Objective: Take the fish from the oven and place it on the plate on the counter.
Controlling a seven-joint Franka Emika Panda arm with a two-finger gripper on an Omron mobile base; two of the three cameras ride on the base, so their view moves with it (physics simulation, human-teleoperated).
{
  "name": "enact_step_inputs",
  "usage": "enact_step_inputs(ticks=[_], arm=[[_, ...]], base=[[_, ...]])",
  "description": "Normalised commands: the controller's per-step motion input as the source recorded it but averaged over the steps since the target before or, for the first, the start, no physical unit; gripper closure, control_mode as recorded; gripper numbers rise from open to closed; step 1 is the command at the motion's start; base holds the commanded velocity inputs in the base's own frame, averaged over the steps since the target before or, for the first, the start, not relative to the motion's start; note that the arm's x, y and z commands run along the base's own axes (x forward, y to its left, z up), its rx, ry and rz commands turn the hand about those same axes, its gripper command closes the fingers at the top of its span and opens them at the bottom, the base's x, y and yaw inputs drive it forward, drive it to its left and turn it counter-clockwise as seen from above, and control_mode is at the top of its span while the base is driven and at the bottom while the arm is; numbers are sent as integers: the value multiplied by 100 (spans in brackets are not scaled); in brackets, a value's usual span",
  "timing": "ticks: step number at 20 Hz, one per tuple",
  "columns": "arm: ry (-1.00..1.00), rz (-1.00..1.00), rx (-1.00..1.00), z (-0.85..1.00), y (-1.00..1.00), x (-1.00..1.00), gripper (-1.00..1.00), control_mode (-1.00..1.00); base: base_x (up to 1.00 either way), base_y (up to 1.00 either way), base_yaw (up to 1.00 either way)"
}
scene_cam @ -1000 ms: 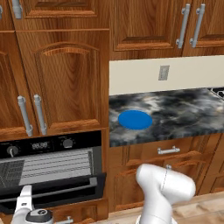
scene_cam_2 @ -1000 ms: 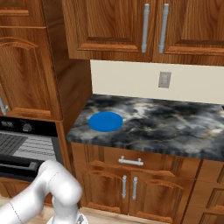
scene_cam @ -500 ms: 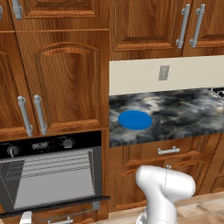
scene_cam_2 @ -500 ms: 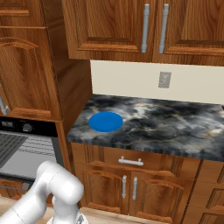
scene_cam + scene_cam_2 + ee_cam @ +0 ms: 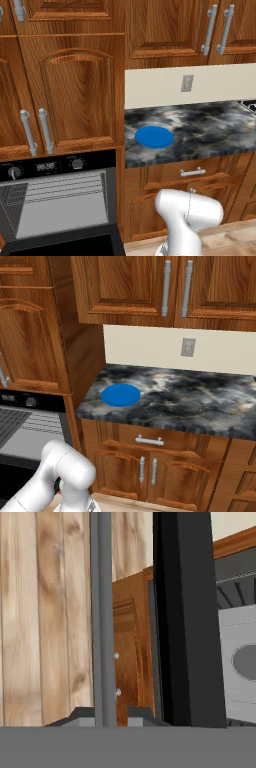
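Found the oven (image 5: 57,202) open in the left base view, with the door lowered toward the bottom edge and the grey interior and wire racks exposed. Located the gripper (image 5: 106,716) in the hand view, with one dark finger tip on each side of the silver bar handle (image 5: 102,612). Noted the handle running straight up the view from between the tips, with the left tip at the bar's edge and the right tip just beside it. Could not tell whether the jaws were clamped on the bar or merely bracketing it. Noted the black door edge (image 5: 185,612) just right of the handle, and past it the pale oven interior. Saw a dull grey oval (image 5: 247,662) on that pale surface, well apart from the finger tips. Could not tell whether it was the fish. Located the plate (image 5: 154,136) lying flat and bare on the counter (image 5: 210,130), near the counter's left end and close to the front edge, up and to the right of the oven opening. Confirmed the same plate position in the right base view, well apart from the white arm (image 5: 70,471) at the lower left.
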Motion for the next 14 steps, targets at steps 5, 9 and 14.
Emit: enact_step_inputs(ticks=[5, 9, 14], arm=[[4, 1, -2, -76, 0, -58, 100, -100], [-7, 3, 0, 31, 0, -35, 100, -100], [-27, 6, 0, 91, 0, -32, 100, -100]], base=[[0, 0, 0], [0, 0, 0], [0, 0, 0]])
